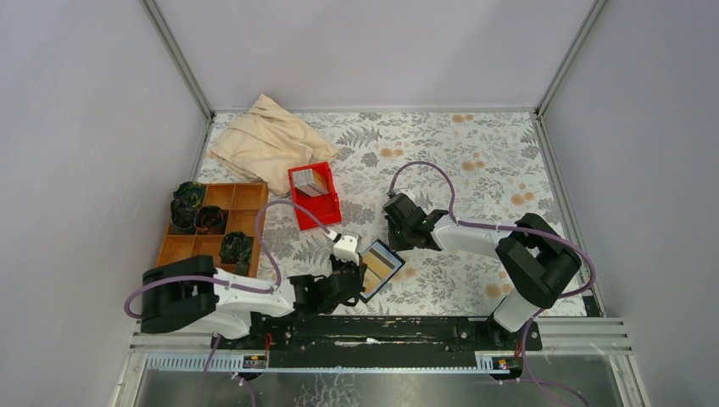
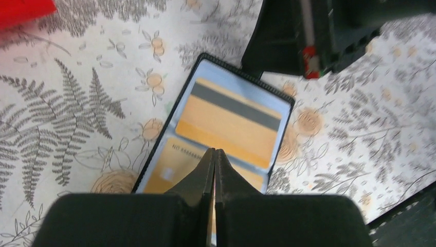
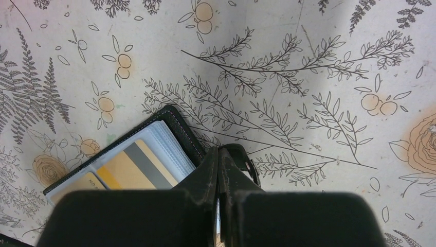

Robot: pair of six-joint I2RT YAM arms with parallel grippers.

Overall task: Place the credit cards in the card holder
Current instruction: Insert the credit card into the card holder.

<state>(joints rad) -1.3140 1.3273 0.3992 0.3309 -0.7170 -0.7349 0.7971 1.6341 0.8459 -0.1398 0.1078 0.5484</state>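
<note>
Viewing the open card holder (image 2: pixel 231 118), we find left gripper (image 2: pixel 214 154) closed over one page, right gripper (image 3: pixel 218 154) closed at its corner

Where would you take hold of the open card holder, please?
I'd grip the card holder by its black cover rim, coming from the right: it lies open, clear sleeves up, tan cards inside, and the left gripper sits over its other end.

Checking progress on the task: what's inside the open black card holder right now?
Two tan cards sit in clear sleeves of the card holder: one striped, one numbered. The left pincer covers part of the lower one; anything beneath is hidden.
</note>
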